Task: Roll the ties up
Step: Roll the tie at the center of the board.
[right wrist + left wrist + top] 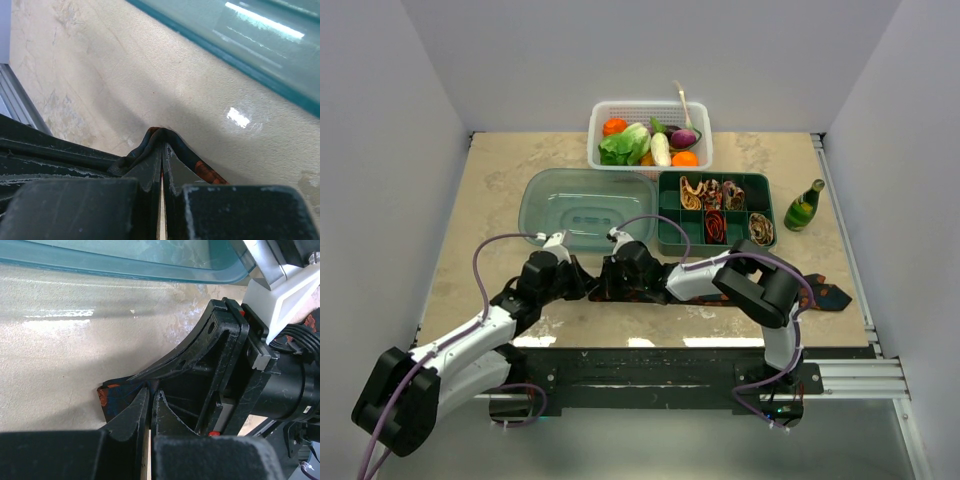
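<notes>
We are pinching the black tie (830,296) with both grippers by the middle of the near edge of the bench (490,180). Our right gripper (161,149) is clamping a raised fold, and our left gripper (150,392) is nipping the end. The long axis is running toward the near right corner.

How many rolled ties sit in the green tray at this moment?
5: three rolls in the back row of the tray, two in its front row. More could be hidden beneath them. Another tie lies unrolled in front of the tray.
</notes>
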